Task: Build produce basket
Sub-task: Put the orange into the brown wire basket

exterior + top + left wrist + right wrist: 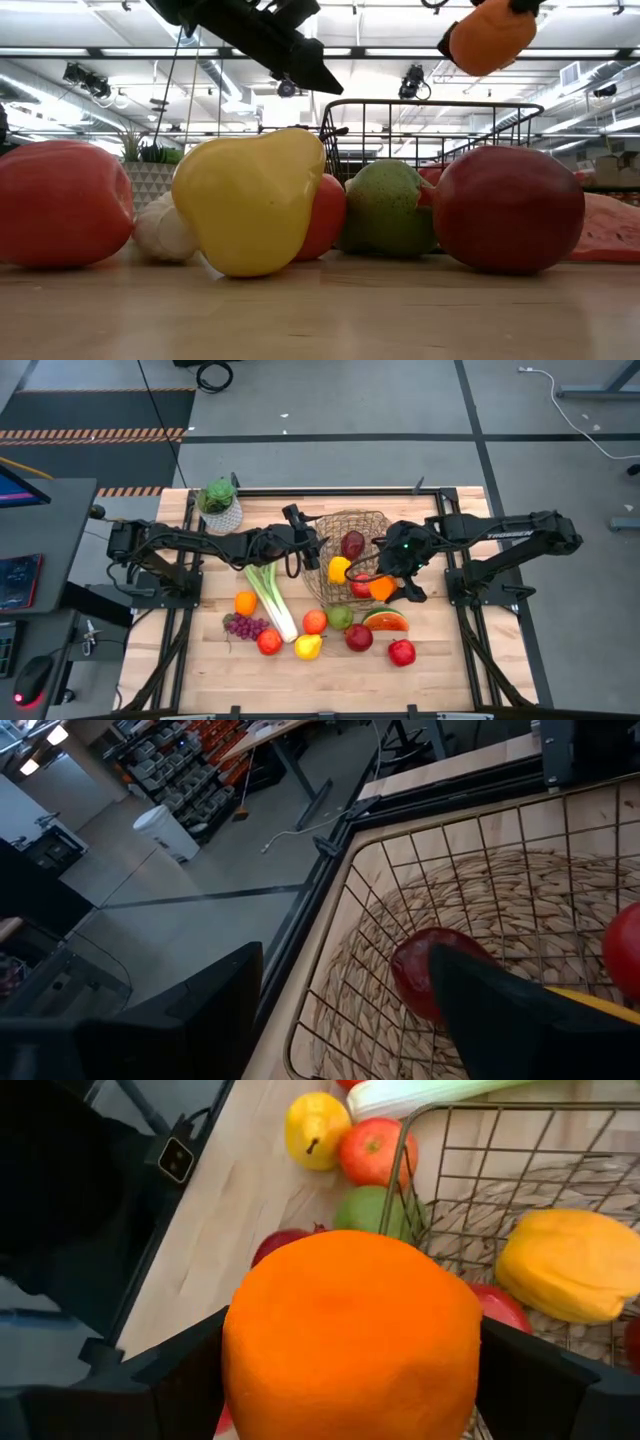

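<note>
The wire basket [350,530] stands mid-table and holds a dark red apple [352,543], a yellow pepper [339,568] and a red apple [358,590]. My right gripper [385,586] is shut on an orange [350,1330] and hangs above the basket's near right rim. My left gripper [345,1030] is open at the basket's left rim [330,920], with both fingers above it. It does not touch the wire. More produce lies on the table in front of the basket: a leek [270,598], grapes [245,627], a green fruit [340,616] and a watermelon slice [385,622]. My right gripper pinches the orange between its two fingers [170,1380], one on each opposite side [245,1360]. The fingers slant down from the table's right. The orange is lifted clear, well above the table and the fruit [490,38].
A potted plant [219,500] stands at the far left of the table. Apples [402,652], a yellow fruit [308,647] and a second orange [246,603] lie near the front. Bare wood shows along the near edge and at the left.
</note>
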Controlling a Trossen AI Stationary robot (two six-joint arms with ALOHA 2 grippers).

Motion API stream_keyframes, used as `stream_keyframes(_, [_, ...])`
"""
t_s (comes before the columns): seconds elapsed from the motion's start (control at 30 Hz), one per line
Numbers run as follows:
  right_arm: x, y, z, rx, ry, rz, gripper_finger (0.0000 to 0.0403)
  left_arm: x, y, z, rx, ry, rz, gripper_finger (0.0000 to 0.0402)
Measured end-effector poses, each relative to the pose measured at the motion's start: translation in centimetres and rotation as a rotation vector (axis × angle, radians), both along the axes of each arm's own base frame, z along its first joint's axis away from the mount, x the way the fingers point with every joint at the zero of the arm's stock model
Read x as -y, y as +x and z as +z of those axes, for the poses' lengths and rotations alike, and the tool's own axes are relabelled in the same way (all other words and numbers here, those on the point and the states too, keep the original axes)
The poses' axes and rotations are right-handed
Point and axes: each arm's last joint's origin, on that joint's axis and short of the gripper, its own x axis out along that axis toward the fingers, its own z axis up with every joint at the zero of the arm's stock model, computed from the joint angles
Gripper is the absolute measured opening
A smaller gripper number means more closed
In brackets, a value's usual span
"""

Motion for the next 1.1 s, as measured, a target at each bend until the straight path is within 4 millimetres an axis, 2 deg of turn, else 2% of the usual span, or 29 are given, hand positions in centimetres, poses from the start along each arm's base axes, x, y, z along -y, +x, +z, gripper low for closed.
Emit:
stream_keyframes(0.3, [-0.2,1.5,0.3,-0.036,-0.061,0.0,0.0353,0.0,0.0,-0.1,-0.012,-0.001,0.0,0.0288])
stream_keyframes(0.5, [0.0,1.5,0.3,-0.03,-0.104,-0.01,0.0353,0.0,0.0,-0.1,-0.017,-0.001,0.0,0.0288])
stream_keyframes(0.77, [2.1,2.0,0.5,0.035,-0.389,-0.093,0.0353,0.0,0.0,-0.1,-0.01,-0.009,0.002,0.0288])
stream_keyframes(1.1, [2.8,3.9,2.5,0.286,-0.251,-0.292,0.0353,0.0,0.0,-0.1,-0.008,-0.012,0.003,0.0288])
